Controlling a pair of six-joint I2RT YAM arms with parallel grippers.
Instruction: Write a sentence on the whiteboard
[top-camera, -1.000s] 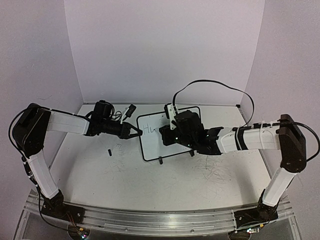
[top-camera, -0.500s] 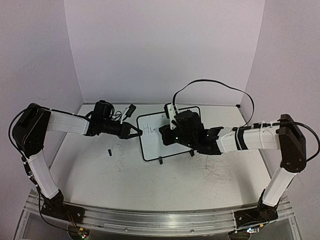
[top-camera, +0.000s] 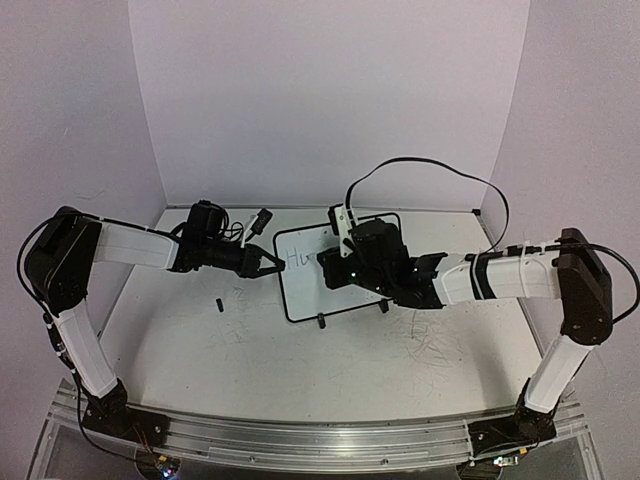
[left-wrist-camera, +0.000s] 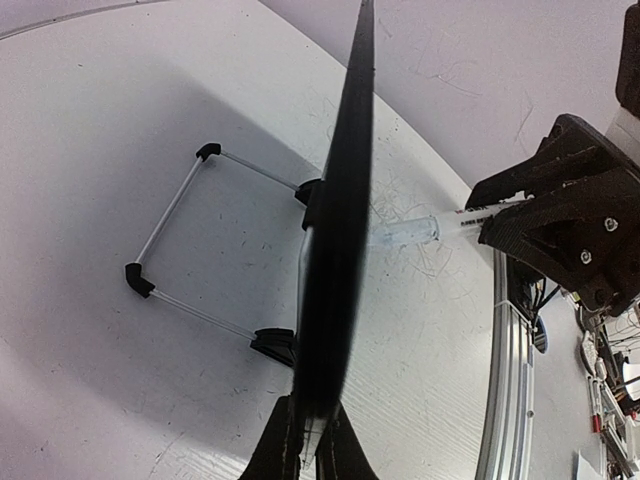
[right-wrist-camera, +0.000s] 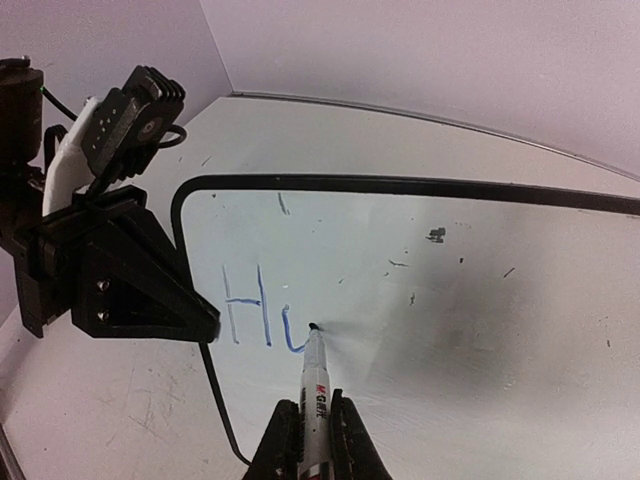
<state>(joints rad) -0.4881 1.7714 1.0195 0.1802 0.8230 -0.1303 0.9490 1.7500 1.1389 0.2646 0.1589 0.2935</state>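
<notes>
"Where is the whiteboard (top-camera: 300, 295)?"

"In the middle of the counter (top-camera: 300, 380), toward the back. It is propped up on a thin wire stand (left-wrist-camera: 180, 250). It has two little black feet (top-camera: 321, 321) at its near edge."

"Is the sentence (right-wrist-camera: 255, 320) on it?"

"Only a blue 'Hu', close to the board's left edge and about halfway up."

"Who has the pen?"

"The right fingers (right-wrist-camera: 288, 442) are pressed tight around a marker (right-wrist-camera: 315, 385). Its tip touches the board right at the end of the 'u'."

"And the other arm?"

"The left fingers (left-wrist-camera: 292, 455) pinch the board's left edge, just beside the 'H'. From that arm's own camera you see the board edge-on, like a thin black strip."

"Is there room to write?"

"Lots. To the right of the letters the board is bare all the way to its right edge, apart from a few small dark specks. There is bare board under the letters too. On the left there is hardly any room, because the 'H' is near the frame and the pinching fingers."

"What about around the board?"

"In front of it there is a big open stretch of counter, scuffed with gray scribbles, down to the near edge where the arms are bolted. The back wall (top-camera: 330, 100) is close behind the board's top edge. The side walls are well apart from it. A small black thing (top-camera: 217, 303) lies on the counter to the left, apart from the board. A black cable (top-camera: 420, 165) loops up above the right arm."
</notes>
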